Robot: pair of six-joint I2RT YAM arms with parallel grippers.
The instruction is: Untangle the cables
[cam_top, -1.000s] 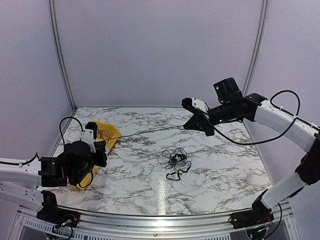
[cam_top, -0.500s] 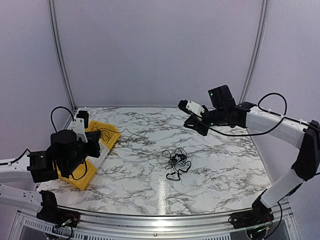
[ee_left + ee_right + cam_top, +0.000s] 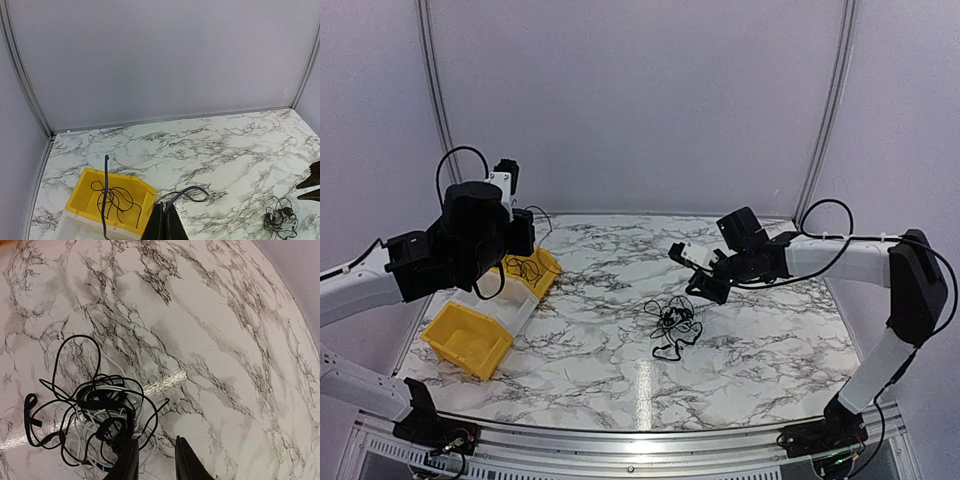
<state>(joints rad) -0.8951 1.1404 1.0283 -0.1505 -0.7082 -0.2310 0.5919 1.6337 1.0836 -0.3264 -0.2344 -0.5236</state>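
Observation:
A knotted clump of thin black cables (image 3: 672, 322) lies mid-table; white strands run through it in the right wrist view (image 3: 95, 410). My right gripper (image 3: 698, 287) hangs open just above the clump's far right side, its fingertips (image 3: 129, 462) beside the outer loops and gripping nothing (image 3: 156, 460). My left gripper (image 3: 525, 240) is raised over the yellow bin (image 3: 545, 268) and is shut on one separate thin cable (image 3: 192, 191). That cable loops onto the marble to the right. Another stretch (image 3: 106, 190) hangs across the bin (image 3: 145, 192), where more cable (image 3: 112, 200) lies coiled.
A white bin section (image 3: 516, 305) and a second yellow bin (image 3: 468, 338) stand in front of the first one at the table's left edge. The booth walls close in the back and sides. The right arm's thick cable (image 3: 820, 215) loops above its forearm.
The cable stretched between both grippers a second ago has left my right gripper. My left arm rose with the cable above the bin. My right gripper came down and left to the clump.

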